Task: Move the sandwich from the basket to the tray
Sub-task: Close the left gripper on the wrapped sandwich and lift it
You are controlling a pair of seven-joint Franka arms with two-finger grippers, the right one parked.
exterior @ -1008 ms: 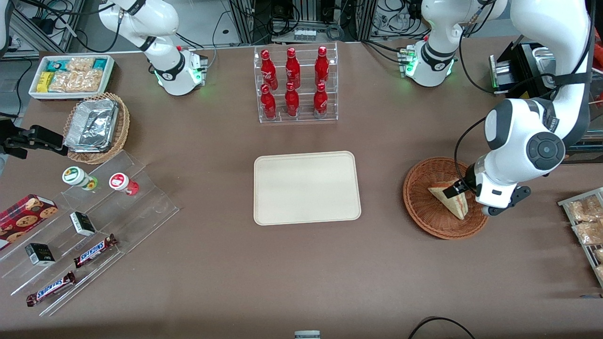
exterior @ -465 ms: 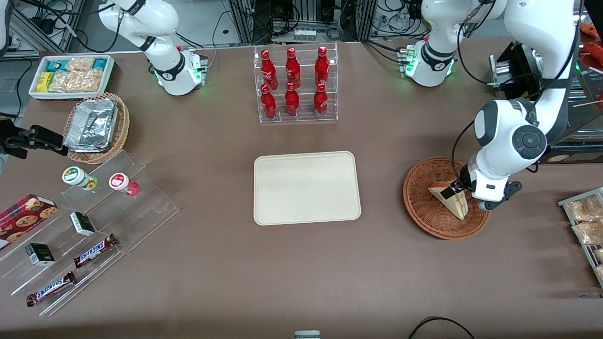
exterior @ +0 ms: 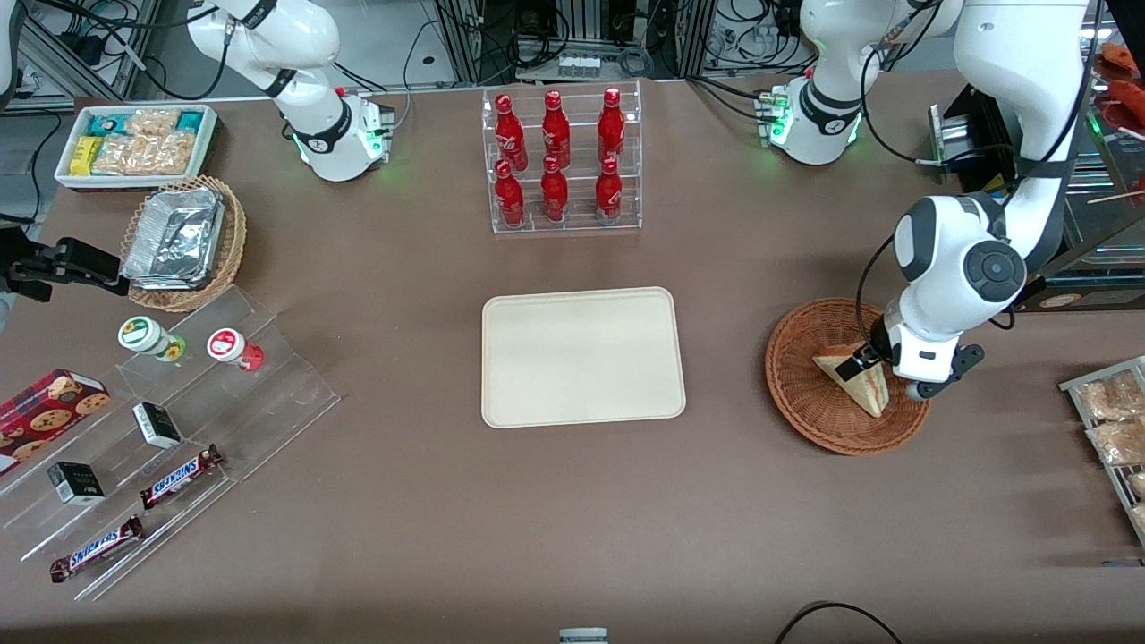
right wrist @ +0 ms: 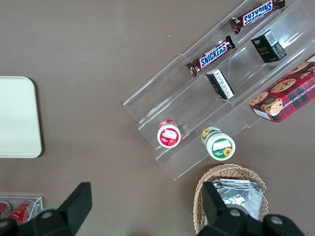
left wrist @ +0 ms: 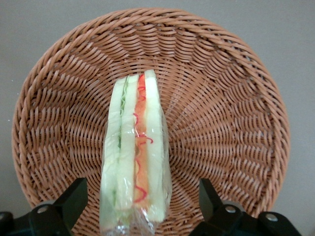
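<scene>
The sandwich [exterior: 854, 380], a clear-wrapped wedge with red and green filling, lies in the reddish-brown wicker basket [exterior: 801, 394] toward the working arm's end of the table. In the left wrist view the sandwich [left wrist: 135, 147] lies cut edge up in the basket [left wrist: 221, 98]. My left gripper [exterior: 872, 362] is over the basket and open. Its fingers [left wrist: 74, 196] hang above either side of the sandwich's wide end with a gap on each side. The gripper [left wrist: 140, 189] holds nothing. The cream tray [exterior: 583, 356] lies bare at the table's middle, beside the basket; a part of it also shows in the right wrist view [right wrist: 17, 117].
A clear rack of red bottles [exterior: 561, 161] stands farther from the camera than the tray. A wire rack of snack packets [exterior: 1114, 429] lies at the working arm's table edge. A tan basket of foil containers [exterior: 183, 241], a white bin [exterior: 136, 143] and a clear stepped shelf [exterior: 161, 429] sit toward the parked arm's end.
The left arm's wrist and elbow have shifted a little toward the tray and away from the camera. The fingers stay above the sandwich, which has not moved.
</scene>
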